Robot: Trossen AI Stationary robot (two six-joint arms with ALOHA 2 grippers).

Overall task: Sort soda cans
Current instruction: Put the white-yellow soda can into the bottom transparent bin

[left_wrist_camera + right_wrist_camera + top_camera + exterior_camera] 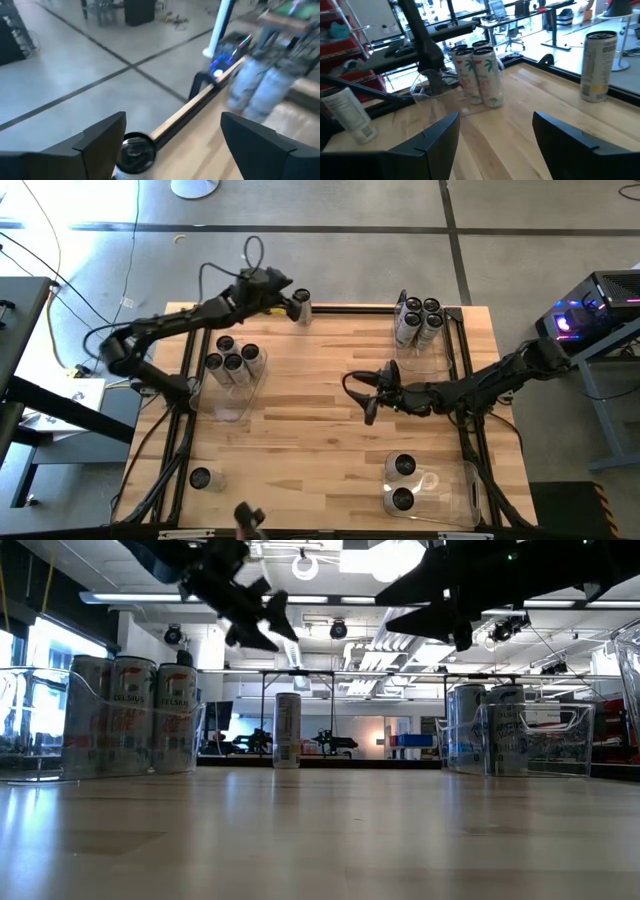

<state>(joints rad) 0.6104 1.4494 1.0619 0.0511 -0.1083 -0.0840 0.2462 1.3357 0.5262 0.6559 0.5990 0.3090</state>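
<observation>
Nearest me, two soda cans (402, 481) sit in the near-right clear bin (465, 492), and a single can (201, 478) stands loose at the near-left corner. At mid-table I hold the right gripper (365, 393) idle, fingers apart and empty. Four cans (234, 360) fill the left bin. At the far edge, my left gripper (290, 304) stands with its fingers spread beside a lone can (302, 303). Risk, in my judgement: a finger clipping that can could tip it off the table's rim.
</observation>
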